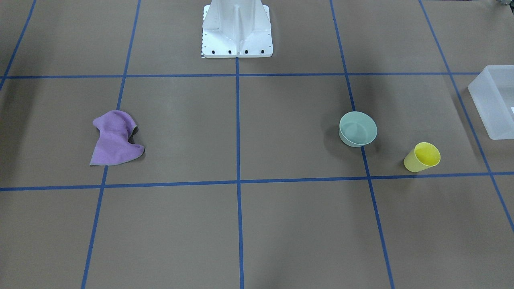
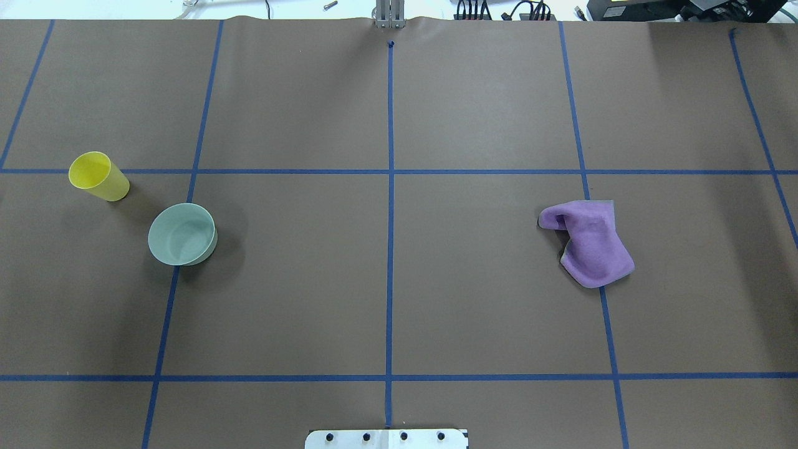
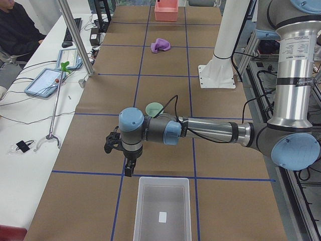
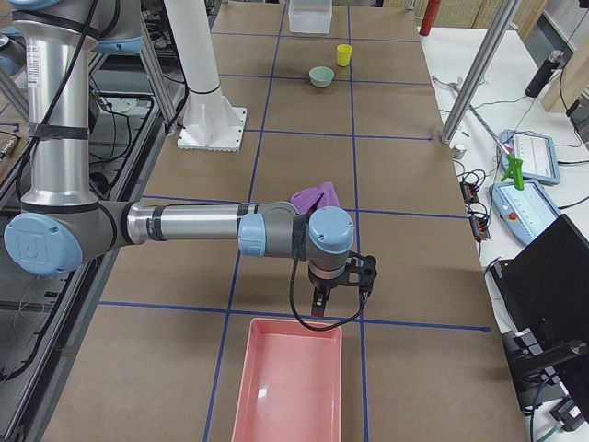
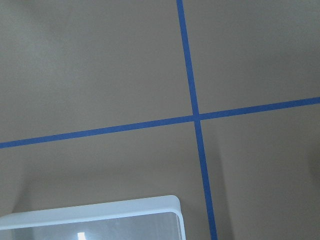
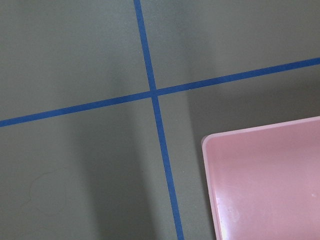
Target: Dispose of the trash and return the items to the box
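The yellow cup (image 1: 422, 157) stands on the table on the robot's left side, and it also shows in the overhead view (image 2: 98, 176). The mint-green bowl (image 1: 357, 129) sits open side up close beside it (image 2: 182, 234). The frosted white box (image 1: 496, 100) stands at the left end of the table and holds only a small white label (image 3: 162, 216). My left gripper (image 3: 129, 168) hangs just in front of the box's near wall, above bare table. My right gripper (image 4: 317, 308) hangs by the edge of a pink tray. I cannot tell whether either is open or shut.
A crumpled purple cloth (image 1: 114, 138) lies on the robot's right side (image 2: 589, 242). A pink tray (image 4: 287, 382) stands at the right end of the table (image 6: 265, 180). The white robot base (image 1: 237, 30) stands at the table's robot-side edge. Blue tape lines cross the brown tabletop.
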`<state>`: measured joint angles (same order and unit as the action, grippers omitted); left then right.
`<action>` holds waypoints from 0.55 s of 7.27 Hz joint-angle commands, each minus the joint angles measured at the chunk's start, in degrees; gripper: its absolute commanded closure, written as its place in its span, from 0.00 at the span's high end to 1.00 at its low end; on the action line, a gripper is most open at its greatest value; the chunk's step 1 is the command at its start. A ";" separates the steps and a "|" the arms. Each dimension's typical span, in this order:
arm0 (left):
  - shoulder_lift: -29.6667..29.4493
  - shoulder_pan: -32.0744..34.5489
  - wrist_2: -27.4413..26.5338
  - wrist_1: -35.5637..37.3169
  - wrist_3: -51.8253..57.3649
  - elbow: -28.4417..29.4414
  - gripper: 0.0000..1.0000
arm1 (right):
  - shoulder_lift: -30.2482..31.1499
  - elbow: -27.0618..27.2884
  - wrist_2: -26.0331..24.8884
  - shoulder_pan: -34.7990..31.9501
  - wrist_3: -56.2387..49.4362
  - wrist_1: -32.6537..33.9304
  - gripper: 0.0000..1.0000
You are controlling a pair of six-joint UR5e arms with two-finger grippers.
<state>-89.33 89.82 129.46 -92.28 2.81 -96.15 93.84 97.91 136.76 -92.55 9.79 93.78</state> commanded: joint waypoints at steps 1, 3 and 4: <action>-0.05 0.00 0.00 0.00 0.09 0.00 0.98 | 0.02 0.61 -0.26 -0.09 0.15 0.00 1.00; 0.21 0.00 -0.09 -0.26 0.44 0.09 0.98 | 0.11 0.53 -0.44 -0.09 0.41 0.00 1.00; 0.47 0.00 0.00 -1.48 0.53 0.26 0.98 | 0.11 0.53 -0.44 -0.09 0.41 0.00 1.00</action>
<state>-89.16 89.82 129.43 -92.74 3.20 -96.00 93.94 98.41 136.35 -92.63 10.13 93.78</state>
